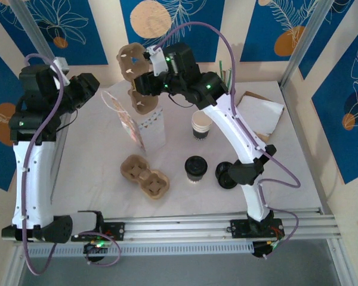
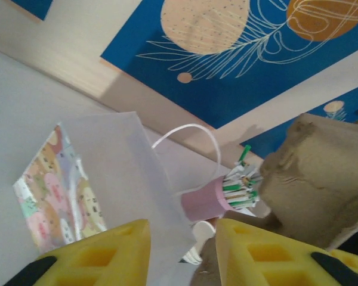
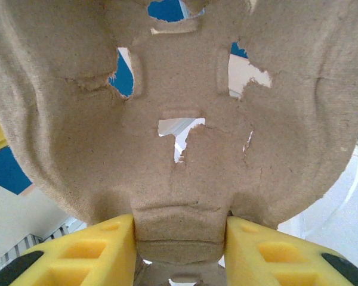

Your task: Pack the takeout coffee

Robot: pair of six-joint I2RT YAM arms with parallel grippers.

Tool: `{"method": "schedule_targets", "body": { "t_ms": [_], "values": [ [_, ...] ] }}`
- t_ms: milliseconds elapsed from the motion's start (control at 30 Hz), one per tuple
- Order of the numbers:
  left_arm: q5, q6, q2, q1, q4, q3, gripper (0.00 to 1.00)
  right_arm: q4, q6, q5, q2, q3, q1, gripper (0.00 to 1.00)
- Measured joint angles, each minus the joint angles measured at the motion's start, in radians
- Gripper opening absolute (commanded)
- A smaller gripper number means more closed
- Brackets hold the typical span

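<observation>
The takeout coffee (image 1: 196, 168), a small white cup with a black lid, stands on the table near the middle front, apart from both grippers. My right gripper (image 1: 148, 82) is raised at the back, shut on a brown pulp cup carrier (image 3: 179, 119) by its narrow middle, above an upright white paper bag (image 1: 150, 130). In the right wrist view the gripper (image 3: 180, 229) has both yellow pads pressed on the carrier. My left gripper (image 2: 182, 250) is open with nothing between its fingers, facing the bag (image 2: 113, 173) from the left.
A second pulp carrier (image 1: 144, 176) lies front left of the coffee. A stack of lidless cups (image 1: 201, 125) stands behind it, loose black lids (image 1: 227, 174) to its right. A pink cup of straws (image 2: 218, 199) and flat paper (image 1: 259, 113) sit at the back right.
</observation>
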Motion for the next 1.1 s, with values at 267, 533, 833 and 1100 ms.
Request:
{"method": "schedule_targets", "body": {
  "t_ms": [267,533,833,1100],
  "values": [
    [-0.006,0.01,0.171,-0.019,0.031,-0.027,0.29,0.052,0.0,-0.013,0.03,0.004,-0.005,0.4],
    [-0.029,0.026,0.197,-0.019,0.055,-0.151,0.29,0.063,0.0,-0.032,0.077,0.016,-0.022,0.4],
    [-0.035,0.027,0.195,-0.019,0.111,-0.257,0.52,0.068,0.0,-0.048,0.136,0.031,-0.038,0.4],
    [-0.006,0.025,0.207,-0.019,0.172,-0.29,0.49,0.067,-0.002,-0.048,0.176,0.031,-0.043,0.4]
  ]
}}
